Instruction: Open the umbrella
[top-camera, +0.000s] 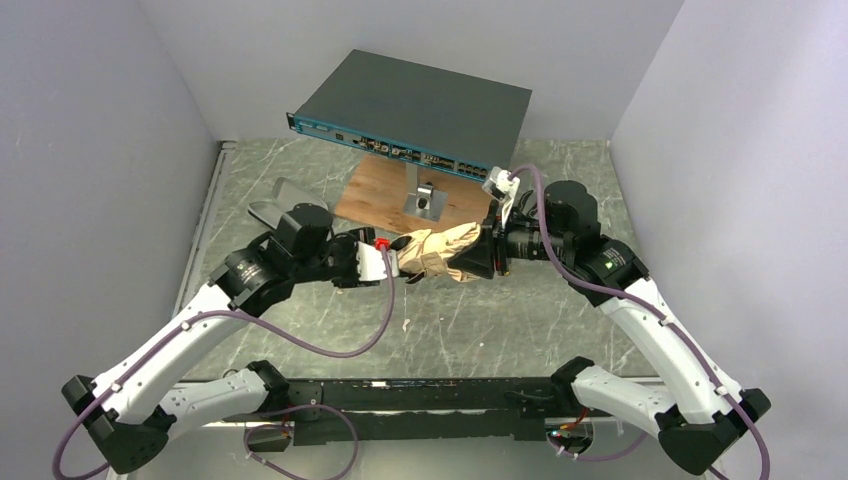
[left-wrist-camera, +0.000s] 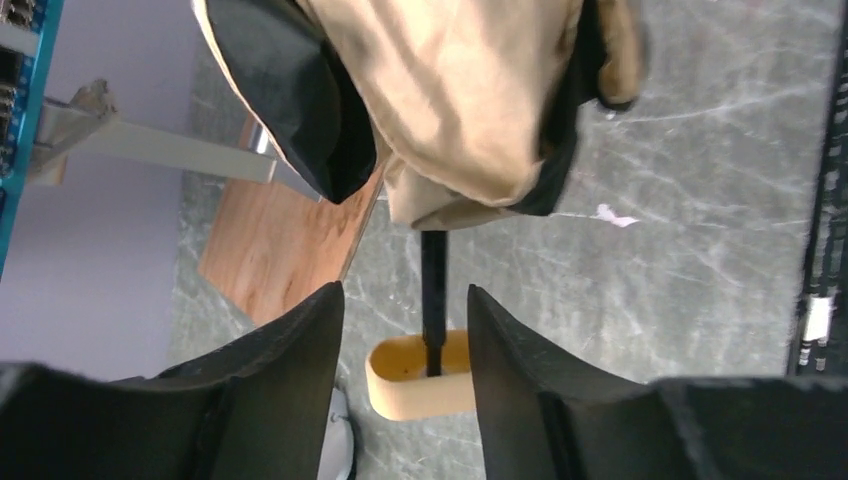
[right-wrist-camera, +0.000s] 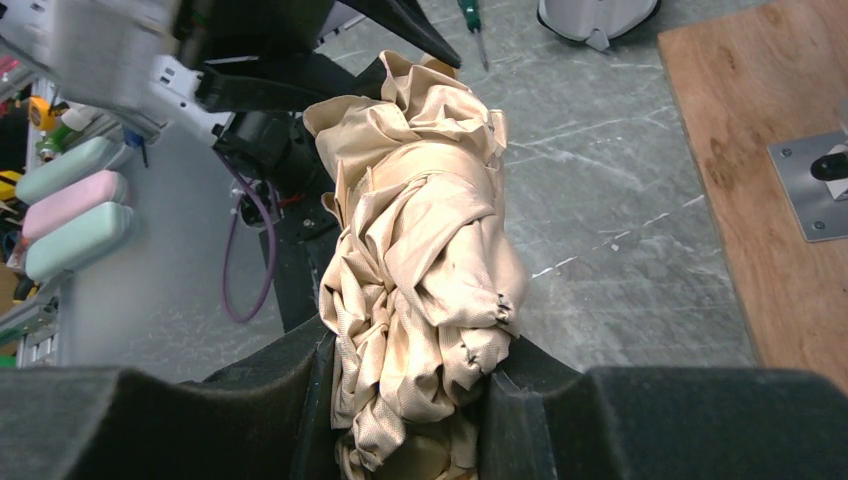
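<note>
The umbrella (top-camera: 440, 250) is held level above the table between my two arms. Its wrinkled tan canopy (right-wrist-camera: 420, 230) is still folded into a bundle. My right gripper (right-wrist-camera: 410, 390) is shut on the canopy's end, with cloth bulging out between its fingers (right-wrist-camera: 300, 400). In the left wrist view the thin black shaft (left-wrist-camera: 433, 280) runs from the canopy (left-wrist-camera: 460, 100) to the small cream handle (left-wrist-camera: 415, 378). My left gripper (left-wrist-camera: 405, 295) stands open astride the shaft. A gap shows on each side, and neither finger touches the shaft. From above, my left gripper (top-camera: 398, 263) is at the bundle's left end and my right gripper (top-camera: 482, 258) at its right end.
A flat grey-teal network switch (top-camera: 415, 108) sits raised on a metal stand (top-camera: 424, 196) over a wooden board (top-camera: 380, 195) at the back. Grey oval pieces (top-camera: 280, 200) lie left of the board. Walls close in on both sides.
</note>
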